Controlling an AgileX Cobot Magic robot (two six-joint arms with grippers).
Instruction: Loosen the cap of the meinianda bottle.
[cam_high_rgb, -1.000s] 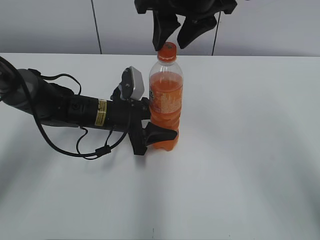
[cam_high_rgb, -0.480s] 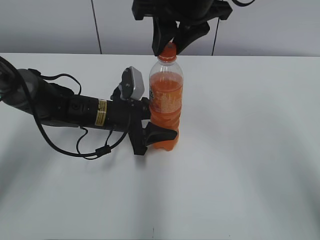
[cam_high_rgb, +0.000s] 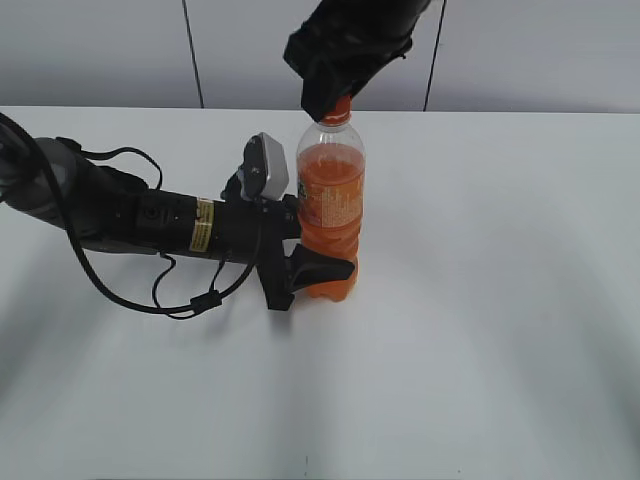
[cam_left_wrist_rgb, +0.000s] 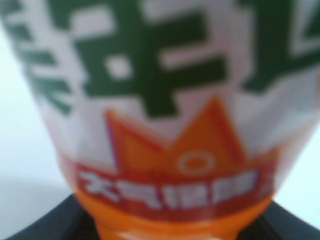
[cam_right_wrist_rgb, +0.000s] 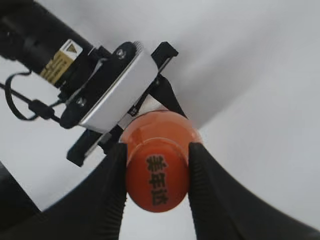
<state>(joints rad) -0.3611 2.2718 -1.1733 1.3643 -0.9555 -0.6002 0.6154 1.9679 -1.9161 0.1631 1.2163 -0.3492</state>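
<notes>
Meinianda bottle (cam_high_rgb: 331, 215) stands upright mid-table (cam_high_rgb: 500, 300), the left gripper (cam_high_rgb: 300, 262) clamped around its lower body. From above, the right gripper (cam_right_wrist_rgb: 156, 172) pinches the orange cap (cam_right_wrist_rgb: 157, 162) between both fingers, hiding most of it in the exterior view. Loose black cable (cam_high_rgb: 150, 295) trails beside the left arm.

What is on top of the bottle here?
The orange cap sits on the bottle, with the right gripper closed on it, one of its fingers on each side. In the exterior view the gripper hides most of the cap; the threads beneath cannot be seen.
</notes>
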